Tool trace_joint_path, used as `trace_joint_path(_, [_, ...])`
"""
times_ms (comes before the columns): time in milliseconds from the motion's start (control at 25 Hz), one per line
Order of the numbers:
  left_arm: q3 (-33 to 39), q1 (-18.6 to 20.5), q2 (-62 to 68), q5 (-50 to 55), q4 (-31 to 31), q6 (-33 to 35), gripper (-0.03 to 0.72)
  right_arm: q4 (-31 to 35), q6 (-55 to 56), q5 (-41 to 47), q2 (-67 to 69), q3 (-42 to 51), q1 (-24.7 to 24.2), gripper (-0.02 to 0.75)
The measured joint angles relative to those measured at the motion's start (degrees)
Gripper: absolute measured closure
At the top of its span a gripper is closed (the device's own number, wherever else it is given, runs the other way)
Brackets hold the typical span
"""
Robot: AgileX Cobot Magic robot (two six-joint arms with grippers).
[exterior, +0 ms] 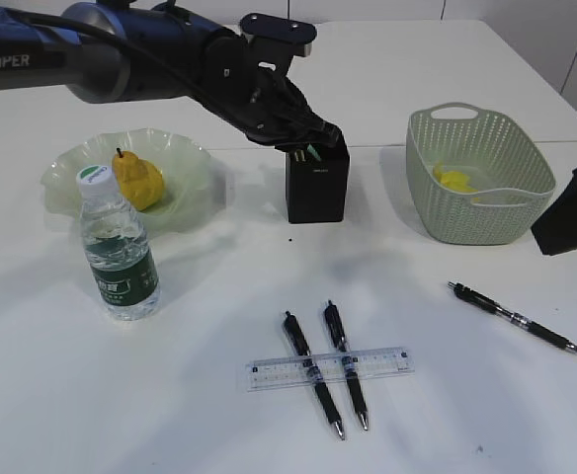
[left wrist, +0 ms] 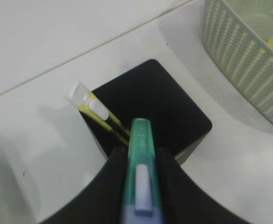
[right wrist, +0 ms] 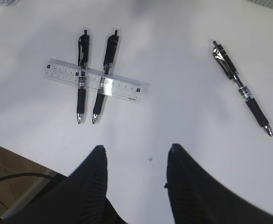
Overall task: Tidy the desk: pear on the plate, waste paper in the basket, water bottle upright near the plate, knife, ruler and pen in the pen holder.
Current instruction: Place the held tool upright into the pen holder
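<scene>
At the far middle of the large white desk (exterior: 170,395), the left gripper (left wrist: 139,161) hangs over the small black square pen holder (exterior: 316,188), its fingers pinching a green-bodied utility knife (left wrist: 141,172) held tip-down, probably so that it can drop straight into the cup. A yellow-and-white tool (left wrist: 96,114) already leans in the holder's corner. Toward the left edge, the blemished yellow pear (exterior: 138,180) lies on the ruffled pale-green glass plate (exterior: 195,158), and the clear water bottle with white cap and dark green label (exterior: 119,252) stands upright just in front of it. Toward the right edge, the oval sage-green woven-look basket (exterior: 486,212) holds something yellow (exterior: 454,180), presumably the waste paper. Near the front edge, the clear plastic ruler (exterior: 328,368) (exterior: 326,367) lies across two black pens; a third black pen (exterior: 514,318) lies apart to the right. The right gripper (right wrist: 135,156) hovers at the right edge with fingers spread and empty, seemingly placed to collect them next.
</scene>
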Motion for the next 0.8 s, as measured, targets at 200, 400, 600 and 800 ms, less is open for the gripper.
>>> trace_joint_path(200, [-5.1, 0.0, 2.3, 2.3, 0.0, 0.0, 0.571, 0.0, 0.0, 0.0, 0.0, 0.0, 0.0, 0.421])
trace_joint_path(400, [-5.6, 0.1, 2.9, 3.2, 0.0, 0.0, 0.569, -0.2, 0.0, -0.1, 0.0, 0.0, 0.0, 0.421])
trace_joint_path(600, [-5.7, 0.3, 3.4, 3.9, -0.5, 0.0, 0.568, -0.3, 0.0, -0.1, 0.0, 0.0, 0.0, 0.421])
trace_joint_path(800, [-5.7, 0.3, 4.8, 4.5, -1.4, 0.0, 0.568, -0.3, 0.0, -0.1, 0.0, 0.0, 0.0, 0.421])
